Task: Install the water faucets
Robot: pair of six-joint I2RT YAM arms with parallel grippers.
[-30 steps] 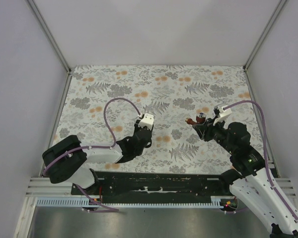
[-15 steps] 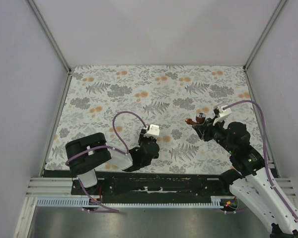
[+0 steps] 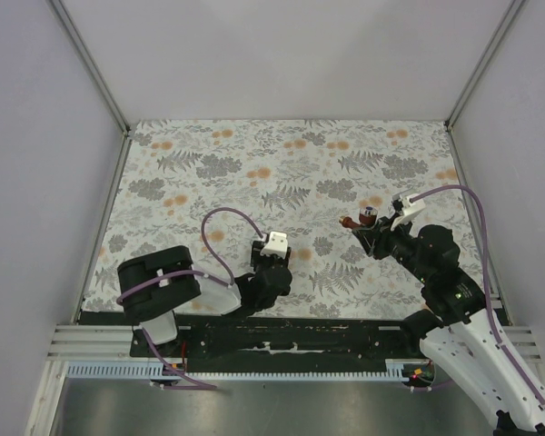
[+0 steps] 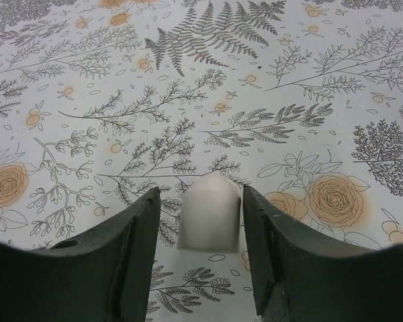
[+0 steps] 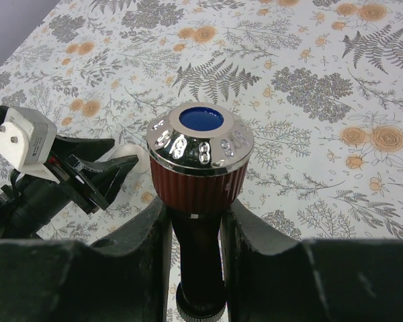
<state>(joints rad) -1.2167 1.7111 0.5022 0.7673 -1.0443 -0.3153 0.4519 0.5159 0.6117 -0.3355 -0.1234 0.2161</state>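
Where R fingers [image 5: 129, 268] clamp, faucet [image 5: 200, 176] sits between

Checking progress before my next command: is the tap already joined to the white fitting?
No: the tap sits in the right end effector, clearly apart from the white fitting at the left end effector.

Table top covered by a pale cloth printed with grey ferns and orange roses [image 3: 300, 154]; plain off-white wall panels at the back [image 3: 282, 54], left [image 3: 36, 182] and right [image 3: 527, 163]; slim silvery metal struts [image 3: 91, 64] run up the back corners; black base strip [image 3: 291, 334] and silvery aluminium rails [image 3: 82, 343] along the near edge; grey floor [image 3: 282, 409] below; light even, shadows soft.
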